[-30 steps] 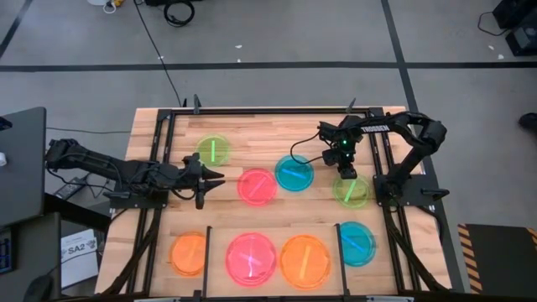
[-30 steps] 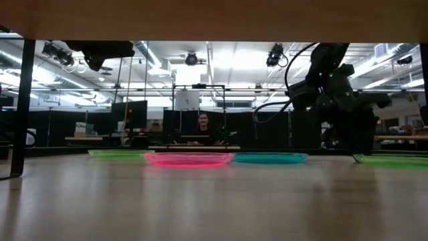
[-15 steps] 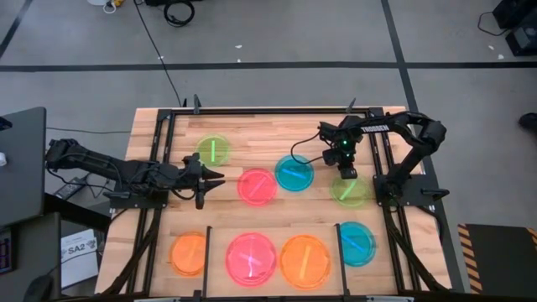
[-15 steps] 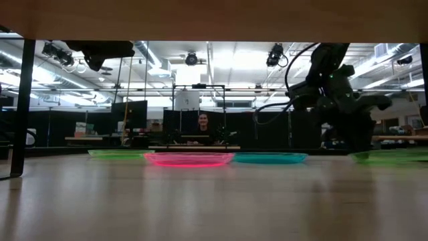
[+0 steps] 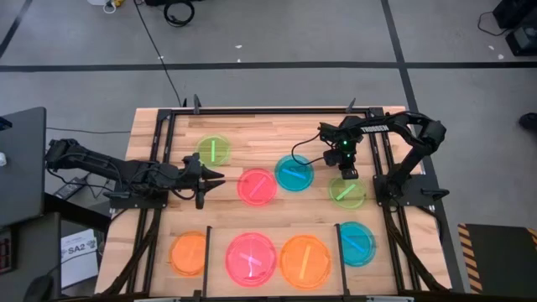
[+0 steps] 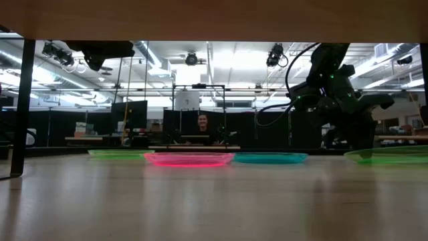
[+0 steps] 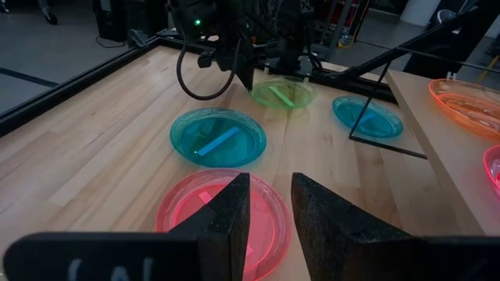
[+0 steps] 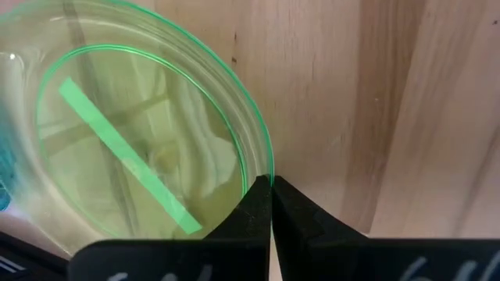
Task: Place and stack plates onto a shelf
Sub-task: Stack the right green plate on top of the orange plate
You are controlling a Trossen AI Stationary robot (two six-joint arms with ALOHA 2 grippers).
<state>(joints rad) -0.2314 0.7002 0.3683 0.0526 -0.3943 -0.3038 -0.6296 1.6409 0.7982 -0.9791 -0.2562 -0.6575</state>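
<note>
Care matters now: right gripper, pinched shut on the green plate's rim, should lift level toward the shelf; left gripper waits slightly parted.

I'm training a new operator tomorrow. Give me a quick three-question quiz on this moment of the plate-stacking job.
1. True or false: the right gripper is pinching the rim of a green plate.
2. Which colour is the plate directly ahead of the left gripper? A) cyan B) pink C) orange
3. Fill in: in the high view, the front row holds, from left to right, an orange plate, a pink plate, an orange plate and a ____ plate.

Key: 1 true, its jaws are shut on the rim. 2 B. 3 cyan.
</note>
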